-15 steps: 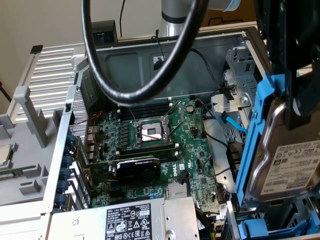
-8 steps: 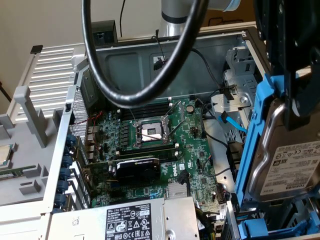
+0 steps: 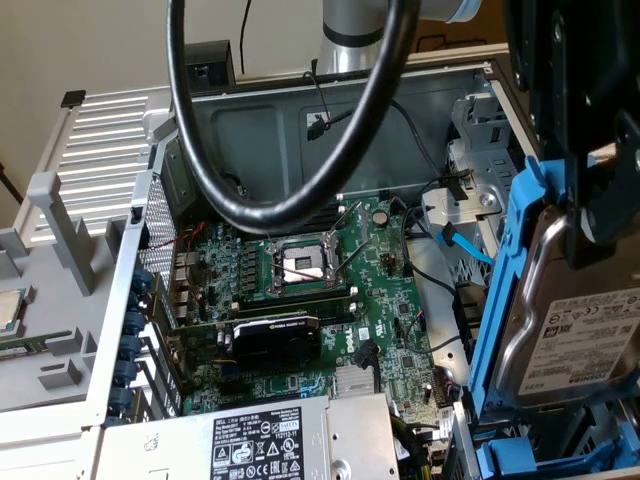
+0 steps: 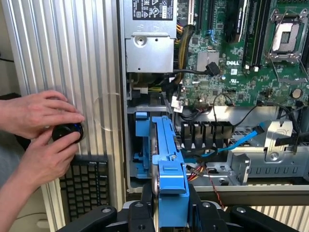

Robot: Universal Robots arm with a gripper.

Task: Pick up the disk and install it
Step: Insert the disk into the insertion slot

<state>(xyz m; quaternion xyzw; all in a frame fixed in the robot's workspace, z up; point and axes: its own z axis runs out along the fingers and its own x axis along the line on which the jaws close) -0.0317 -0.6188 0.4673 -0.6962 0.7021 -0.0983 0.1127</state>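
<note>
A flat, rectangular, silver-grey metal disk [image 3: 572, 338] with a white barcode label and bright blue plastic rails is held on edge over the drive-bay corner of an open grey computer case [image 3: 300, 120], on the exterior view's right. It is not yet seated in any slot. The main risk is judged to be snagging: a thin light-blue data cable [image 4: 243, 140] and several loose coloured wires [image 4: 203, 170] lie just beside the disk in the wrist view, and they could be trapped or pulled if the disk is lowered onto them. A jam is also likely if the blue rails are not lined up with the blue plastic bracket [image 4: 142, 136] in the bay, since the disk appears tilted in the exterior view. A slip is possible too, as only the narrow end of the disk is held. A person's hands [image 4: 41, 126], closed round a small black round object [image 4: 67, 131], are near the case side and could be bumped. The arm's black fingers [image 4: 146, 209] are seen partly closed, clamped on either side of the disk's blue-railed end, and nothing else is touched by them.
</note>
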